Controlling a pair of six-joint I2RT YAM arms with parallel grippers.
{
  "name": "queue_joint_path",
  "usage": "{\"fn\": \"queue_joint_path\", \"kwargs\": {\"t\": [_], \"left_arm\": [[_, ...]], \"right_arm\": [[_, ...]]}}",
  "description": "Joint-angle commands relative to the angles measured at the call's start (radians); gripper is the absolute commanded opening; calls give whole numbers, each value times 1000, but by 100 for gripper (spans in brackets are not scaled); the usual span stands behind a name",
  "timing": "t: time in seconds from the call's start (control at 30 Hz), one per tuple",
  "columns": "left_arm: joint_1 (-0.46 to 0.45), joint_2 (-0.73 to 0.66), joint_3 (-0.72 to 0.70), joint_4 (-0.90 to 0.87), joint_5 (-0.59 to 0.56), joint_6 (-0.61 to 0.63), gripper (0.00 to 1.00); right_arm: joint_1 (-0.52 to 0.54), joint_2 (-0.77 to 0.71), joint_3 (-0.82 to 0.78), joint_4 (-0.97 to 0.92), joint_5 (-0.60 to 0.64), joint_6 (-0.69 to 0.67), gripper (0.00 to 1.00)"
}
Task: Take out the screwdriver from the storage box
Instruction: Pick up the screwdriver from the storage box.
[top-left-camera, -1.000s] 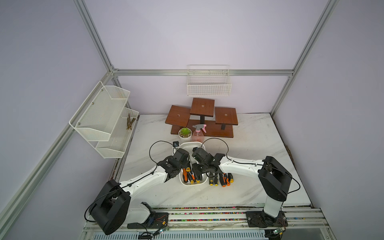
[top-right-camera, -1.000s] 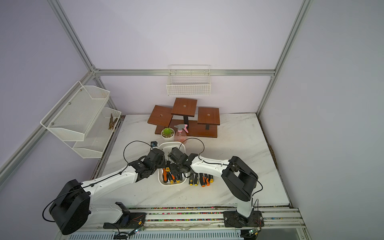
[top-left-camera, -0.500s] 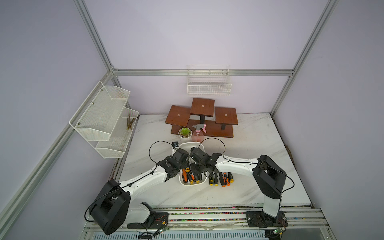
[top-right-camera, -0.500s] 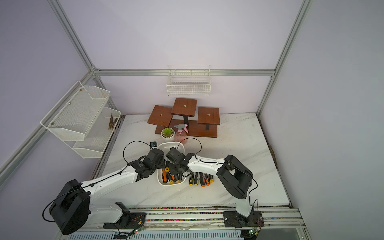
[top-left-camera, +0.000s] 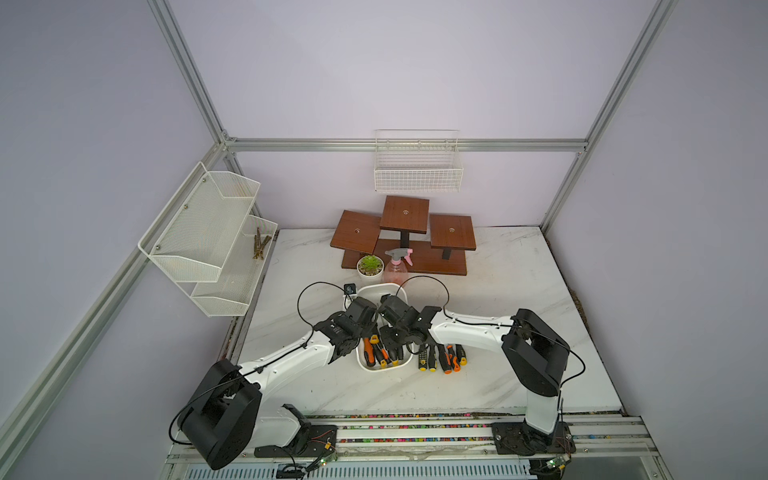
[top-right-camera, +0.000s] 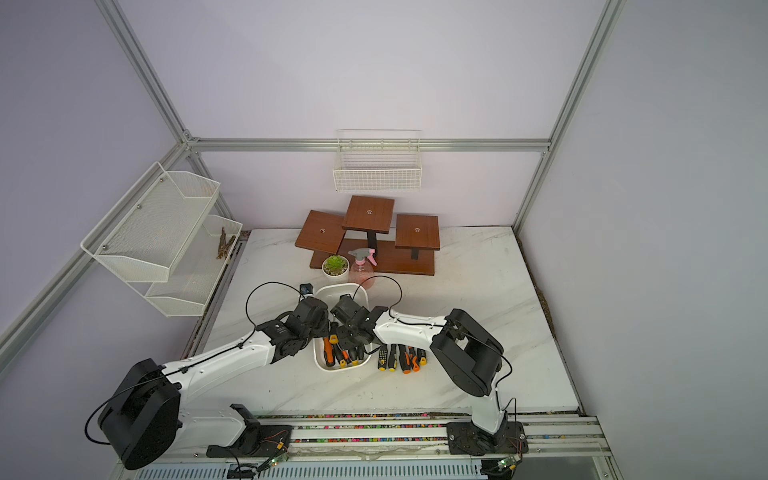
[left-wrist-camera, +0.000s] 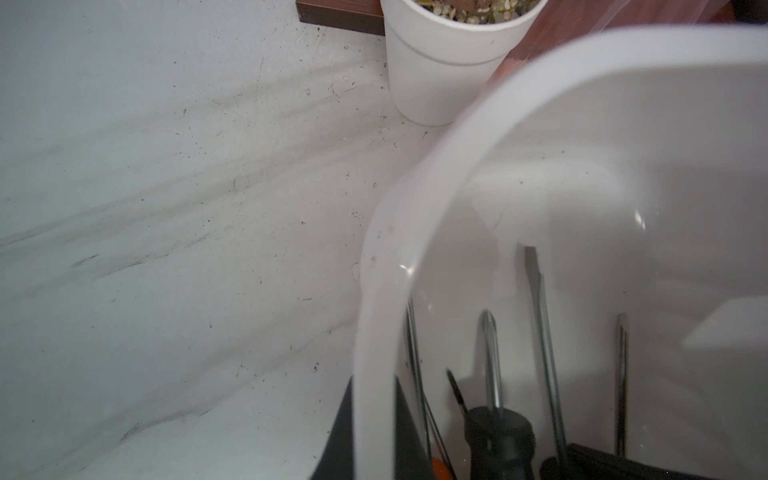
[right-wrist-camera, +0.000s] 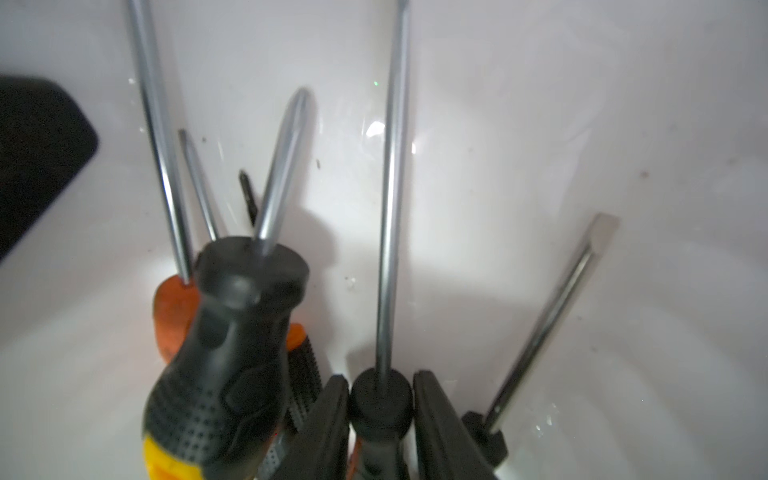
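Note:
The storage box (top-left-camera: 381, 286) (top-right-camera: 341, 286) is a white tub at mid-table holding several screwdrivers. My left gripper (left-wrist-camera: 374, 399) (top-left-camera: 362, 332) is shut on the box's left wall (left-wrist-camera: 415, 232), one finger inside and one outside. My right gripper (right-wrist-camera: 381, 395) (top-left-camera: 394, 344) (top-right-camera: 353, 345) reaches down into the box. Its fingers (right-wrist-camera: 328, 415) are closing on both sides of the black collar of a long-shafted screwdriver (right-wrist-camera: 390, 208). Beside it lie a black-and-yellow-handled screwdriver (right-wrist-camera: 224, 353), an orange-handled one (right-wrist-camera: 172, 303) and a flat-blade one (right-wrist-camera: 552, 324).
Several screwdrivers (top-left-camera: 440, 357) (top-right-camera: 401, 359) lie in a row on the marble just right of the box. Behind the box stand a potted plant (top-left-camera: 370, 266), a pink spray bottle (top-left-camera: 397, 268) and a wooden stand (top-left-camera: 405, 237). Mesh baskets (top-left-camera: 208, 232) (top-left-camera: 417, 166) hang on the walls.
My right gripper has moved lower in the box and is closing on a screwdriver's collar. The left arm has stayed on the box wall.

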Motion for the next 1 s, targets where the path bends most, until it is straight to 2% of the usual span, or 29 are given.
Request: {"fn": "queue_joint_path", "kwargs": {"t": [0.0,0.23,0.37,0.97], "left_arm": [[-3,-37,34,50,-4,21,0],[-3,-36,34,50,-6,20,0],[-3,-35,35,51,-5,20,0],[-3,3,32,72,-2,11,0]], "right_arm": [[-8,57,-2,4,20,4,30],[-11,57,-6,13,7,8,19],[-12,40,-14,33,-10,10,0],[-14,-136,-101,125,-87,25,0]]}}
